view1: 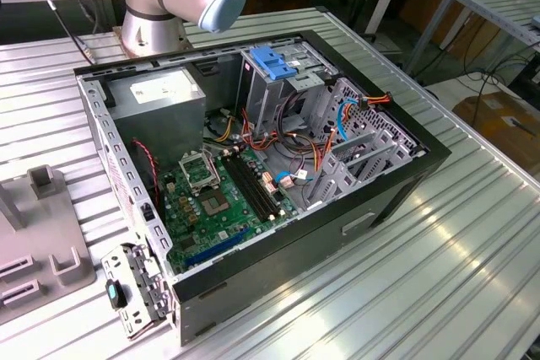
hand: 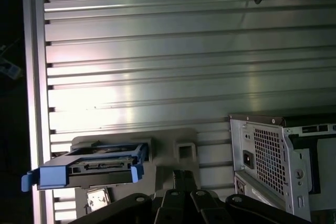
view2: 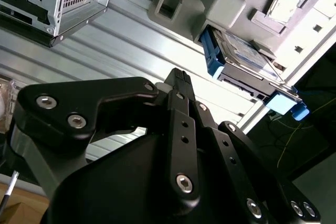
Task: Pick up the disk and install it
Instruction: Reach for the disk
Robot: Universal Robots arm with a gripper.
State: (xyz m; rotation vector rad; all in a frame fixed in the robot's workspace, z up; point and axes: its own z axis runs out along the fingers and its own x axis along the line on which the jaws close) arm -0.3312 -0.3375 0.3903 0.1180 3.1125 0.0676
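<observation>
End effector [hand: 181, 176] hovers over ribbed aluminium table [hand: 157, 77] near disk [hand: 100, 165].

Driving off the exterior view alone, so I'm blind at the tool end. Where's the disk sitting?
Observer: In both wrist views the disk sits in a grey holder on the ribbed table, with its blue carrier rail around it.
Operator: Gripper on it?
Observer: No. In the second wrist view the gripper is shut with nothing between its fingers, and it is apart from the disk.
Operator: Is the disk fully inside the holder?
Observer: Not quite. In the first wrist view one blue end of the carrier juts out past the holder's edge.
</observation>
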